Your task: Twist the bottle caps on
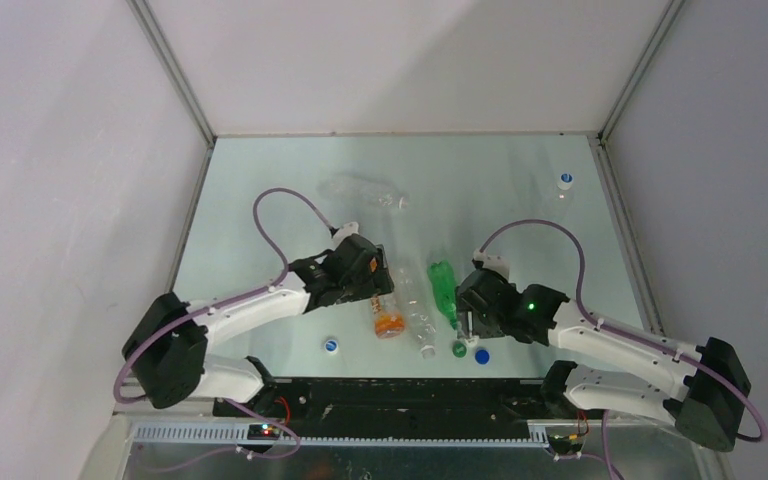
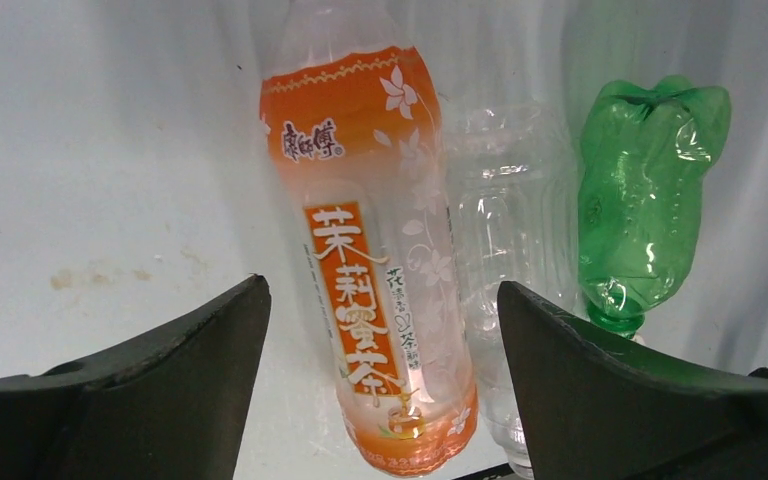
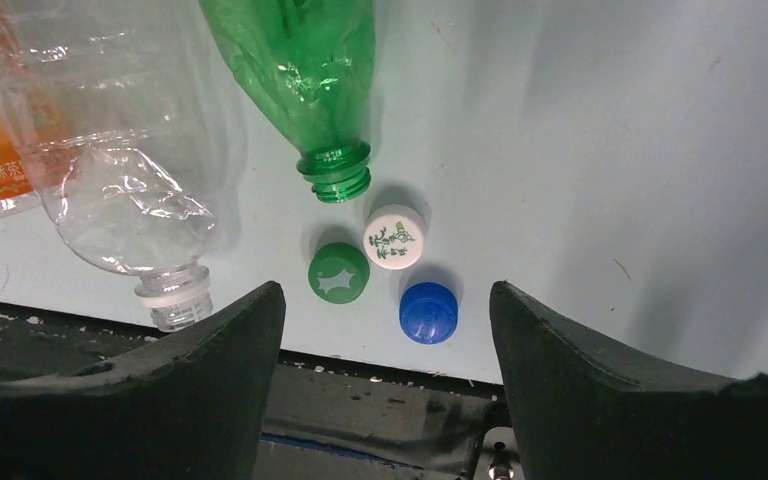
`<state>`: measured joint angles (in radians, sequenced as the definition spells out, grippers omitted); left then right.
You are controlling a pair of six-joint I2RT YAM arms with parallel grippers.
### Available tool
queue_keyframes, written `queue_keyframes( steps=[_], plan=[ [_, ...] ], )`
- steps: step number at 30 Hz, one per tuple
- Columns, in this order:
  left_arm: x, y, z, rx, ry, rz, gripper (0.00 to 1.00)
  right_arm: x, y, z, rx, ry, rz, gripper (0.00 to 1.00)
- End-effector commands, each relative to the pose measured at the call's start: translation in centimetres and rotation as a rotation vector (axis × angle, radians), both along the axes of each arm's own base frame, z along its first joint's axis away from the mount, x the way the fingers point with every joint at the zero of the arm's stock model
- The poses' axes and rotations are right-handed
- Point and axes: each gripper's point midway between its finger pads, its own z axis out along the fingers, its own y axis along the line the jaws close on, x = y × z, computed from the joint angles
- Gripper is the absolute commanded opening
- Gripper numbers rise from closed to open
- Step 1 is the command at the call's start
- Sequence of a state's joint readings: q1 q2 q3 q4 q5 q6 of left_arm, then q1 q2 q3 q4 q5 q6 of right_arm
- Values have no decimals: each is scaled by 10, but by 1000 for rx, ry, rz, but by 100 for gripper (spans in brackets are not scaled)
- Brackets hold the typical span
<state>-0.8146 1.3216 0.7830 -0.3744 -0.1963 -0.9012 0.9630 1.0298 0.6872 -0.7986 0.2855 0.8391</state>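
An orange labelled bottle [image 1: 388,318] lies uncapped beside a clear bottle [image 1: 421,328] and a green bottle [image 1: 443,285], the latter two with mouths toward the near edge. My left gripper [image 1: 378,285] is open, its fingers either side of the orange bottle [image 2: 370,250] and above it. My right gripper [image 1: 470,325] is open over a green cap [image 3: 339,271], a white cap [image 3: 395,237] and a blue cap [image 3: 428,311], just below the green bottle's open neck [image 3: 335,170]. The clear bottle's open mouth [image 3: 175,295] lies at the left. A blue-and-white cap [image 1: 332,346] lies alone near the front.
Another clear bottle [image 1: 365,190] lies at the back. A clear bottle with a blue-and-white cap on it [image 1: 564,183] stands at the far right corner. The black front edge of the table [image 3: 380,400] is right below the caps. White walls enclose the table.
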Motion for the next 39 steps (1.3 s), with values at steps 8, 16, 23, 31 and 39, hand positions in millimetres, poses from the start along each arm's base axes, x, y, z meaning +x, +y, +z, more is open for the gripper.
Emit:
queue_keyframes(
  steps=[8,16,23,31,39],
  plan=[
    [6,-12,-8,18,31,96,81,12,-1,11,35,-23,12,76],
    [3,-13,-25,58,73,91,74,12,1,8,42,-8,33,76],
    [8,-11,-37,124,71,71,75,7,5,5,60,25,48,77],
    [7,-8,-46,160,86,58,74,1,5,-6,32,86,60,79],
    [6,-3,-45,168,80,53,67,-7,-2,-26,-52,167,51,71]
  ],
)
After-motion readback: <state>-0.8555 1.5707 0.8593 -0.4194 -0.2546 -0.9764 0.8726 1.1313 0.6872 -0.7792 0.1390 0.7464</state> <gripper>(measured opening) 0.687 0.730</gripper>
